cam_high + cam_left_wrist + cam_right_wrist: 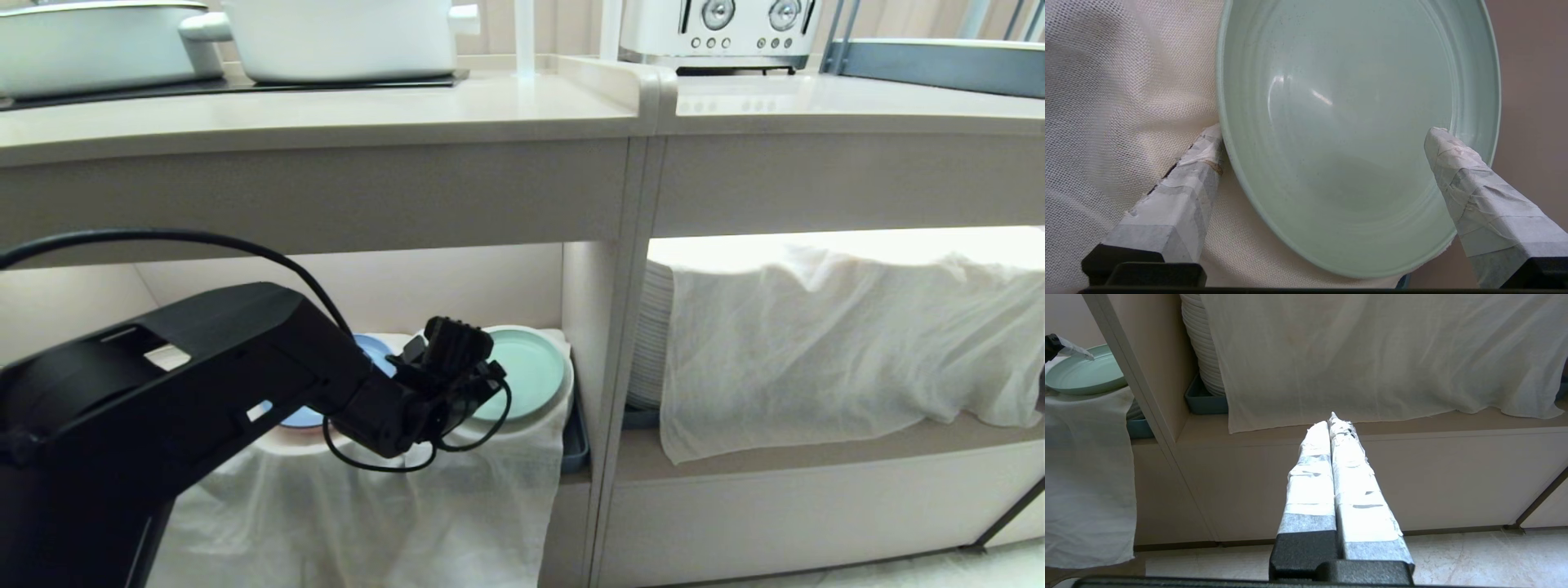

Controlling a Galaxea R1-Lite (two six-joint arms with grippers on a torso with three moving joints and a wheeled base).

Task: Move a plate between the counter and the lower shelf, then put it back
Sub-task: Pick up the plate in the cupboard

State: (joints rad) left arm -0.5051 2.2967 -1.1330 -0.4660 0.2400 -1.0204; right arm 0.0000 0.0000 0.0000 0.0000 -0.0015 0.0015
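My left gripper (1323,139) is down in the lower shelf (457,278), jaws spread wide. One taped finger (1200,163) sits just outside the rim of the mint-green plate (1355,122), the other hangs over its inner surface, so the near rim lies between them and nothing is pinched yet. The plate rests flat on the white cloth (1118,102) draped over the mounds, toward the right end of this compartment, close to the upright divider (608,343). A blue plate (371,351) peeks out beside it, mostly hidden behind my arm.

My right gripper (1333,428) is parked low, fingers pressed together on nothing, pointing at the neighbouring compartment where a second cloth (1372,355) covers a stack of white plates (1202,343).

Up above, the counter (326,122) carries white pots (326,37) on its black cooktop panel, with no mint plate on it.

My read: the plate is on the shelf and I'm lined up for a rim grasp. Left to do: close on the rim, lift clear of the cloth, bring it up to the counter. I can't tell which leg of the round trip this is.
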